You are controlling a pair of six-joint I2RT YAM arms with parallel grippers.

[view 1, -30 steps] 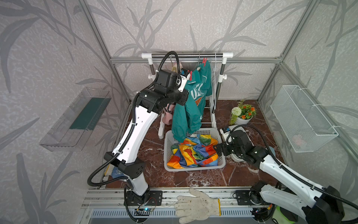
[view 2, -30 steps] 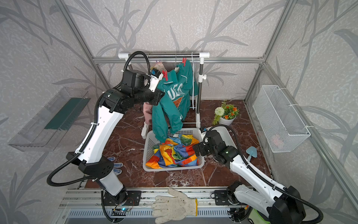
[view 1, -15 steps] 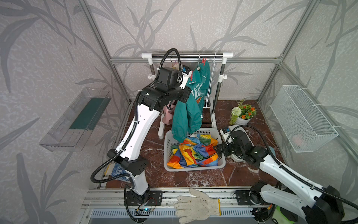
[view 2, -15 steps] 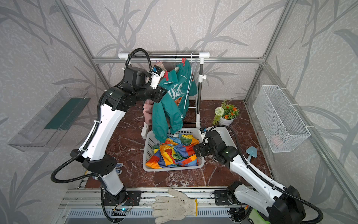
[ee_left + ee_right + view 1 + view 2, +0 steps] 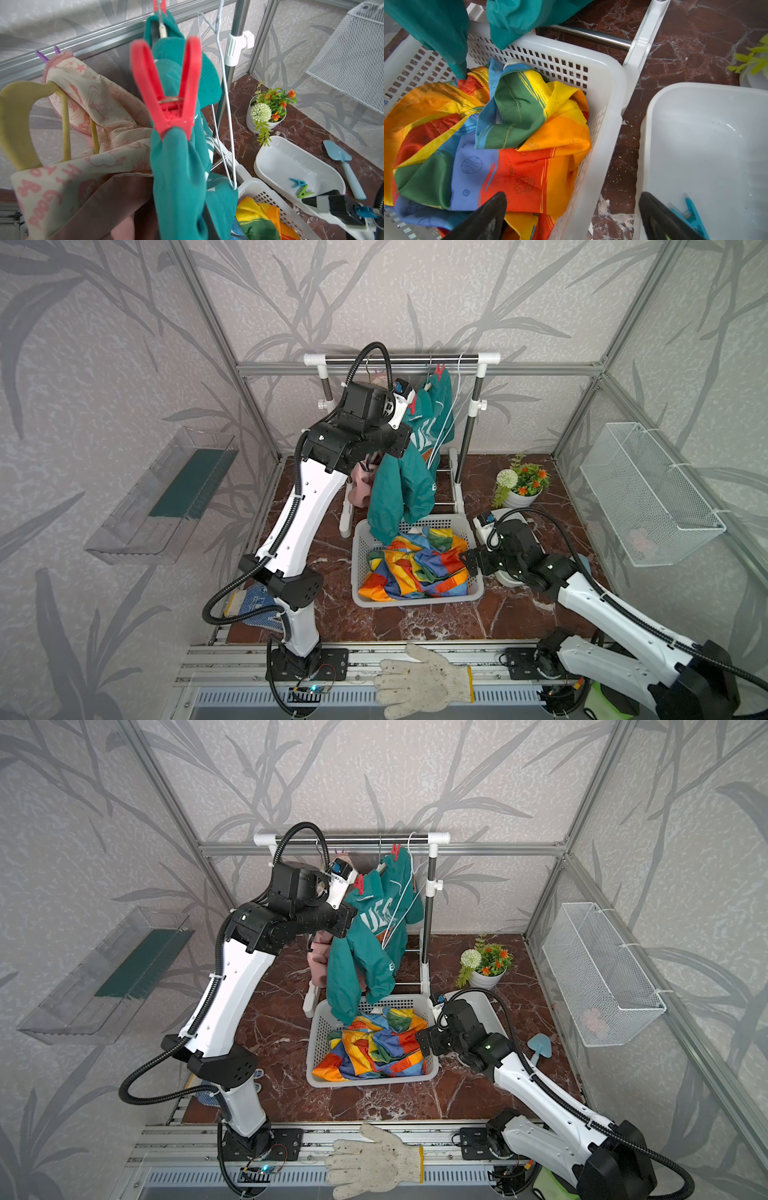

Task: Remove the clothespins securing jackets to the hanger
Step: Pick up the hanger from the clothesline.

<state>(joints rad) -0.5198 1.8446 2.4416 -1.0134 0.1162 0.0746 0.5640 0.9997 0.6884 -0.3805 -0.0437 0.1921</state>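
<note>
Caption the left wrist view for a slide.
Red clothespin pinching the teal jacket, pink jacket hanging beside it.

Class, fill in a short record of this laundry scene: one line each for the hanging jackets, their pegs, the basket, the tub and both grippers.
On rail: teal jacket, pink jacket
Pegs clipped on: red clothespin on the teal jacket; purple clothespin on the pink jacket
Basket: holds rainbow jacket
White tub: blue clothespin, green clothespin
Left gripper: jaws shut, up by the red clothespin
Right gripper: jaws open, low, over the basket's edge
</note>
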